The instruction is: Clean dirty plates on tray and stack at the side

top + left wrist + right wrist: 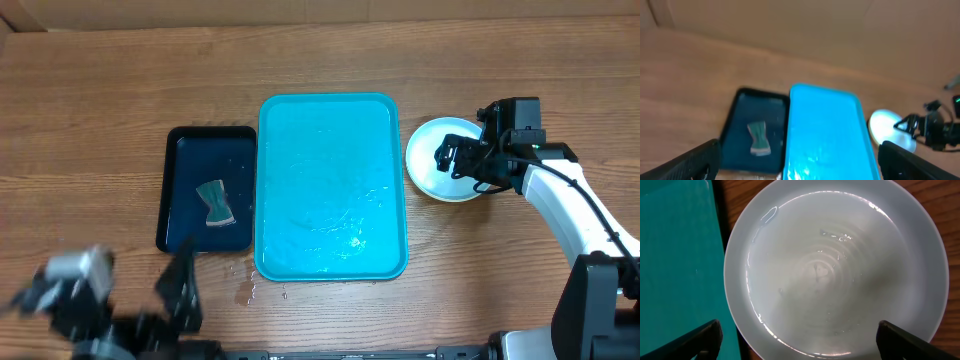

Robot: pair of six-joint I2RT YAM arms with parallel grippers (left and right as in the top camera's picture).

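the right gripper (pixel 442 158) hangs with its jaws spread wide and nothing between them, directly over the plate (pixel 425 160). whether the fingers touch the plate we cannot tell. toward the gripper's left, the plate's rim lies just beside the long edge of the tray (pixel 330 185), with only a thin strip of bare table (pixel 100 90) between them. on the gripper's other sides the wood is open.

the left gripper (pixel 799 150) is also wide open and holds nothing. it sits near the table's front edge, blurred in the overhead view, and is well apart from the plate. ahead of it lies a black tray (pixel 185 180) holding a small grey-green sponge (pixel 213 203). the blue tray is just to the right of that, the two trays side by side. a few water drops (pixel 245 290) lie on the wood by the blue tray's near corner.

the plate is round, shallow and pale, with a whitish centre. it is wet, and faint rings of water and glints show on it. we see no smears. we cannot tell whether other plates lie under it. the blue tray's floor looks wet and shiny.
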